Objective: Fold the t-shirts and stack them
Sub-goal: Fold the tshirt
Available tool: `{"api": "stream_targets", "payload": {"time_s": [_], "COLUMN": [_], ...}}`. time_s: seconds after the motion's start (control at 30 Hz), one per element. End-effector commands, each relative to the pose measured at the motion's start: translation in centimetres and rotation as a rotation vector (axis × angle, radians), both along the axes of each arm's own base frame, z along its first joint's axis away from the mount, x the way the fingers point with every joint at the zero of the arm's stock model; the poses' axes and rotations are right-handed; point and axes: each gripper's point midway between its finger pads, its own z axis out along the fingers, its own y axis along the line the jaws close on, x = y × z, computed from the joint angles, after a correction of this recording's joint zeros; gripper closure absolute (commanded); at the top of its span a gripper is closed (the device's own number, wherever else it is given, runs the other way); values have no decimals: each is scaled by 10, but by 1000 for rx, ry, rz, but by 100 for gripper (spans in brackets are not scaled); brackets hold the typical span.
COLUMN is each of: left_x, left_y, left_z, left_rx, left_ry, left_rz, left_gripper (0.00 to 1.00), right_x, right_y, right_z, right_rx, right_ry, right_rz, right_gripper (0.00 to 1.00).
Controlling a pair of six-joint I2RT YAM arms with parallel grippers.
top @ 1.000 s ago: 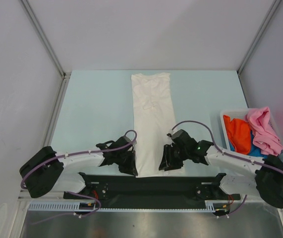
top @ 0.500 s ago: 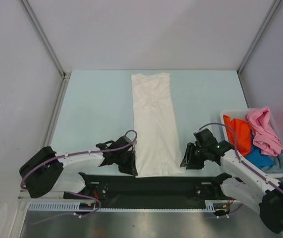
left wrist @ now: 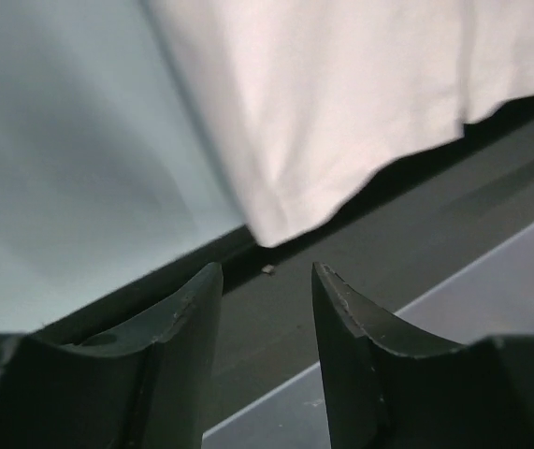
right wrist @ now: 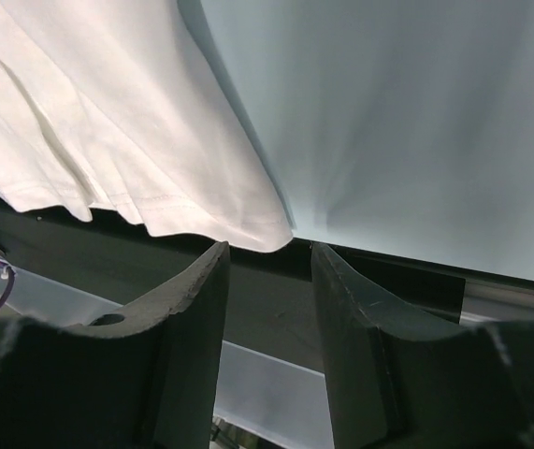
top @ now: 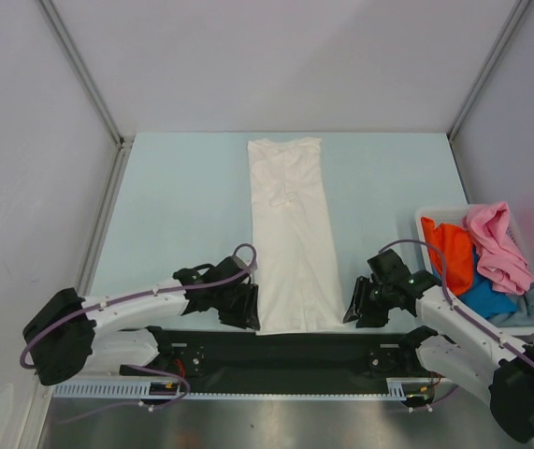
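Lying as a long strip on the counter (top: 182,206), the white t-shirt (top: 290,234) has the left end effector (top: 248,316) and right end effector (top: 354,314) beside its near corners, both parted, holding nothing.

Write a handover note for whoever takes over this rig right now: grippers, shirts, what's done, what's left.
Left gripper: jaws open, empty, at the white shirt's near left corner.
Right gripper: jaws open, empty, at its near right corner.
The white shirt lies as a long narrow strip mid-table, hem hanging over the near edge.
The orange shirt, pink shirt and blue shirt sit bunched in the bin at right.
Done: sides folded in, it seems.
Left: fold the strip crosswise, then fold and stack the rest.
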Motion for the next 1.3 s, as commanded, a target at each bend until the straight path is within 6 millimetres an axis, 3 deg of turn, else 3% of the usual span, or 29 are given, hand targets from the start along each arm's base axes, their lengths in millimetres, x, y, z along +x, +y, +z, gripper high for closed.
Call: {"api": "stream_targets", "payload": {"time_s": [0.0,0.1,0.13,0.2,0.23,0.3,0.33,0.4,0.43,0.6,0.7,1.27], "left_x": [21,21,26,18,19,20,17,16,11,6,6,15], "left_y": [-10,-42,-61,-85,-98,-114,-118,-136,-141,-142,-140,-156], "left_z": [54,76,86,95,85,81,65,68,60,39,31,12], "left_rx": [-20,-165,-251,-341,-345,-343,-297,-332,-321,-270,-233,-214], "left_ry": [-184,-169,-182,-110,-77,-31,12,29,51,116,116,125], "left_rz": [-37,-72,-86,-126,-143,-174,-189,-215,-224,-166,-149,-113], "left_gripper": [51,51,53,56,55,55,55,56,56,60,57,57], "right_x": [4,4,4,5,6,7,8,7,6,2,-1,-4], "right_y": [0,0,0,0,0,0,1,2,2,1,0,2], "right_z": [-1,-4,-5,-5,-4,-5,-6,-8,-9,-13,-14,-16], "right_rx": [-1,-3,-4,-7,-6,-6,-1,4,3,12,24,42], "right_ry": [-10,-8,-9,-15,-16,-19,-20,-16,-12,-7,-16,-15], "right_rz": [-3,3,1,0,-5,-15,-18,-18,-20,-28,-39,-36], "right_gripper": [53,54,53,54,54,54,54,53,53,54,53,53]}}
